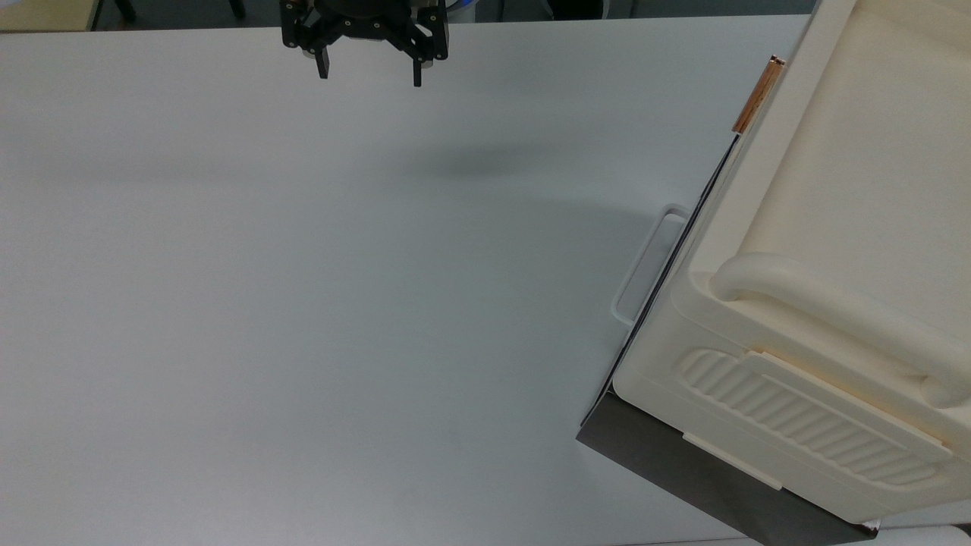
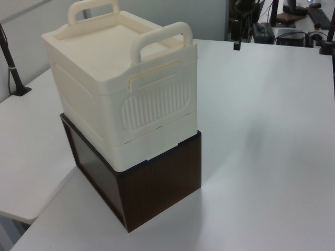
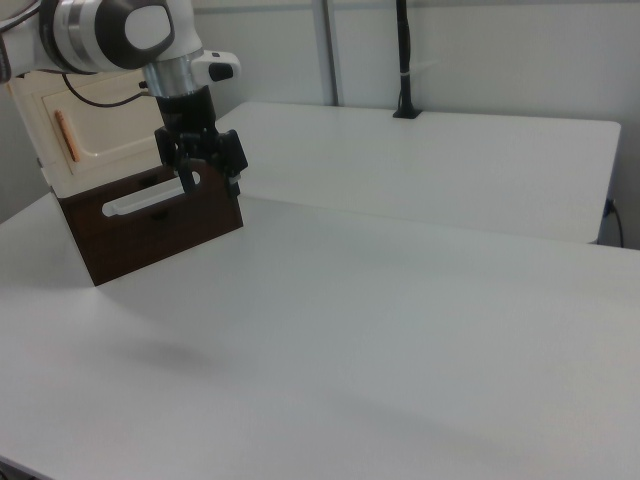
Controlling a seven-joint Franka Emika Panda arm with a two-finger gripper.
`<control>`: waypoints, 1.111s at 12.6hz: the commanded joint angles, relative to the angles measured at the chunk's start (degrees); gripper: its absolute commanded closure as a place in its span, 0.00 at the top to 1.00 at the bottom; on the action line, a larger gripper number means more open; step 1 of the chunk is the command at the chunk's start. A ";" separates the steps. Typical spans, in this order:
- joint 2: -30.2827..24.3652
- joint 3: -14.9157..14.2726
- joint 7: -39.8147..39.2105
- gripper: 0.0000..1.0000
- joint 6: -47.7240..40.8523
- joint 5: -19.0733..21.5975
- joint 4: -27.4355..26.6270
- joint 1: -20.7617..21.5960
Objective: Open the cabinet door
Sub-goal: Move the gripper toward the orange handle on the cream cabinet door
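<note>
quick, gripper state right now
gripper: open, holding nothing, hanging above the table, away from the cabinet

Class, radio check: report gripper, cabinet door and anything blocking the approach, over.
Gripper open, in the air above the table. Cabinet door shut, copper handle untouched. Bare tabletop between gripper and cabinet, over.

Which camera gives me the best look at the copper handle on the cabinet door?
The right view: the copper handle stands upright on the flat face of the cabinet door, though the arm hides part of the door. The top view catches the handle edge-on along the cabinet's front. The left view faces the ribbed side.
</note>
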 commanded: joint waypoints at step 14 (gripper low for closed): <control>-0.51 0.68 -3.81 1.00 3.26 0.66 1.35 7.35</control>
